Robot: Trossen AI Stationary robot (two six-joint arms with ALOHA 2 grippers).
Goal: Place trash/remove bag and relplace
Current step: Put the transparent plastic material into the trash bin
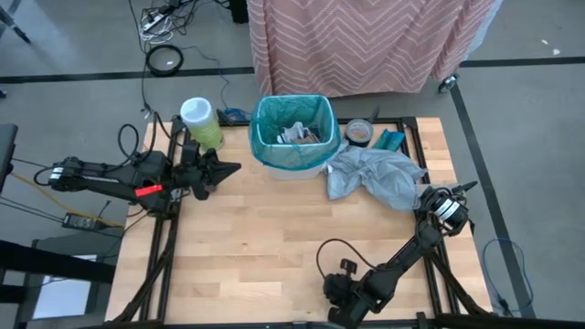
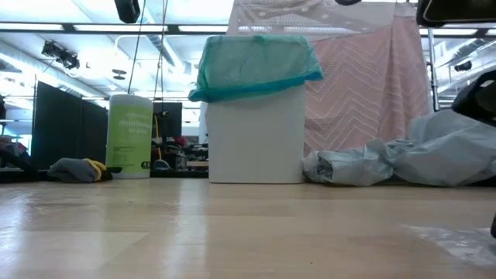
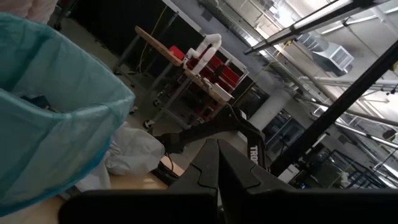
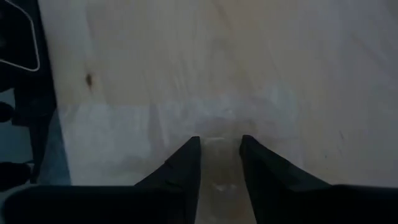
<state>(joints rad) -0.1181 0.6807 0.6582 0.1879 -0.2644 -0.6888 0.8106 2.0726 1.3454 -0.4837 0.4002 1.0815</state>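
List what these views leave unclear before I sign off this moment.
- Trash in the bin: high view too small to sort; low view blocked by the bin wall.
- Right gripper: its own view shows parted fingers over something clear, grip undecidable.

At the table's back left corner you see a green wipes canister standing upright. A crumpled grey plastic bag lies right of centre, with a tape roll behind it.
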